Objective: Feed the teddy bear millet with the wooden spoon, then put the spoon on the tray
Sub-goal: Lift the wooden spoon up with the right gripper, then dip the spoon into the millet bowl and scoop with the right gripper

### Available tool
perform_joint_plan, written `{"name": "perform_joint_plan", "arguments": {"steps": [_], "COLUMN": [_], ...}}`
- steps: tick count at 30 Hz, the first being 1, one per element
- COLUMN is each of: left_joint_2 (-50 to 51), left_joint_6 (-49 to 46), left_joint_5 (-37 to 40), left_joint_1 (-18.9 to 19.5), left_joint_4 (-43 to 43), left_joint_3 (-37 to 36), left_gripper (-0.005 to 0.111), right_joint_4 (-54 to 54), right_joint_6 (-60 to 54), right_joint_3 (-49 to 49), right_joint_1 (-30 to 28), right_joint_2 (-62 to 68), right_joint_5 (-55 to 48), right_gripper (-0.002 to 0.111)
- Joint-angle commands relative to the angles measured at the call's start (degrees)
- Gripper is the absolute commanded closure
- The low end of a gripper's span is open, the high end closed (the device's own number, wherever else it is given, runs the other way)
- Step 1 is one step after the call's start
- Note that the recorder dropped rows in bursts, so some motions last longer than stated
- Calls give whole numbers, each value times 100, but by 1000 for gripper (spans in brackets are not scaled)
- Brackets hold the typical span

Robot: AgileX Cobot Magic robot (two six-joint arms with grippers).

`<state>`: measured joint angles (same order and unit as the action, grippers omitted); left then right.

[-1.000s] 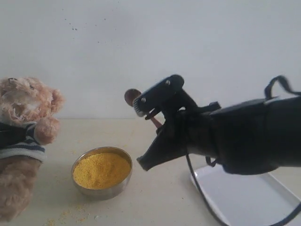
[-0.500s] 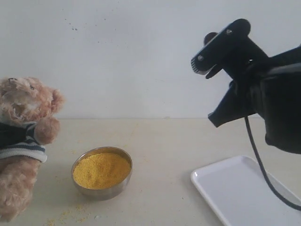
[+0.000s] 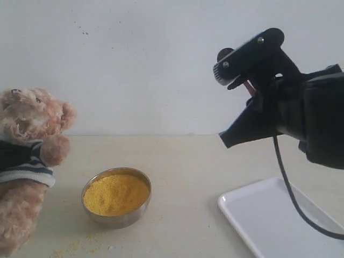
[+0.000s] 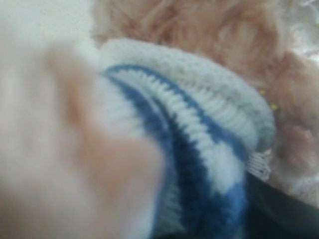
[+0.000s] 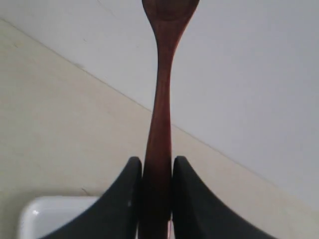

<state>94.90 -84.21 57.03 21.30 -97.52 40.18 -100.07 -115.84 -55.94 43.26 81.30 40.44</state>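
Observation:
The teddy bear [image 3: 29,161] stands at the far left, facing the steel bowl of millet [image 3: 116,194]. Its striped shirt [image 4: 199,129] fills the blurred left wrist view, where a dark finger [image 4: 284,204] of my left gripper presses against the shirt. My right gripper [image 3: 239,72] hangs high at the right, above the white tray [image 3: 269,220]. Its jaws are shut on the handle of the wooden spoon [image 5: 158,124]. The spoon's small bowl [image 3: 224,54] sticks out past the jaws, toward the wall. I cannot tell whether it holds millet.
Millet crumbs [image 3: 75,246] lie scattered on the beige table in front of the bowl. A plain white wall [image 3: 134,64] stands behind the table. A black cable [image 3: 285,188] loops down from the right arm over the tray.
My right gripper lifted the spoon from beside the bowl up and to the right, then eased slightly back left. The bear barely shifted.

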Motion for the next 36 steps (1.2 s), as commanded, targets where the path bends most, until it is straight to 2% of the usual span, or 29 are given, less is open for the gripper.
{"name": "perform_joint_plan", "arguments": {"steps": [1, 4, 8, 10, 14, 15, 17, 19, 20, 22, 23, 25, 28, 31, 36], "left_joint_2": [-29, -29, -29, -29, -29, -29, -29, -29, -29, -29, -29, -29, -29, -29, -29], "left_joint_6": [22, 22, 22, 22, 22, 22, 22, 22, 22, 22, 22, 22, 22, 12, 12], "left_joint_5": [153, 153, 170, 170, 170, 170, 170, 170, 170, 170, 157, 141, 141, -3, -419], "left_joint_1": [15, 15, 15, 15, 15, 15, 15, 15, 15, 15, 15, 15, 15, 15, 15], "left_joint_4": [-59, -59, -58, -58, -58, -58, -58, -58, -58, -58, -58, -116, -207, -207, -242], "left_joint_3": [-18, -18, -18, -18, -18, -18, -18, -18, -18, -18, -18, -18, -18, -18, -18], "left_gripper": [103, 103, 103, 103, 103, 103, 103, 103, 103, 103, 103, 103, 103, 103, 103], "right_joint_4": [12, 12, 324, 1258, 4416, 5142, 6209, 6914, 7199, 7692, 7858, 7887, 7887, 7887, 8240], "right_joint_6": [1815, 3665, 6774, 8871, 12919, 13707, 14289, 14014, 13579, 12278, 11219, 9862, 8584, 7629, 7139], "right_joint_3": [-8, -8, 71, 227, 790, 989, 1390, 1634, 1704, 1694, 1618, 1447, 1057, 574, -302], "right_joint_1": [-58, -206, -412, -428, -428, -428, -479, -583, -661, -788, -793, -782, -782, -782, -782], "right_joint_2": [-14, -14, -14, -26, -129, -150, -153, -212, -291, -442, -478, -478, -467, -467, -341], "right_joint_5": [-486, -715, -993, -984, -196, 315, 1422, 1659, 1306, 120, -699, -1716, -2982, -4044, -5600], "right_gripper": [109, 109, 109, 109, 109, 109, 109, 109, 109, 109, 109, 109, 109, 109, 109]}}
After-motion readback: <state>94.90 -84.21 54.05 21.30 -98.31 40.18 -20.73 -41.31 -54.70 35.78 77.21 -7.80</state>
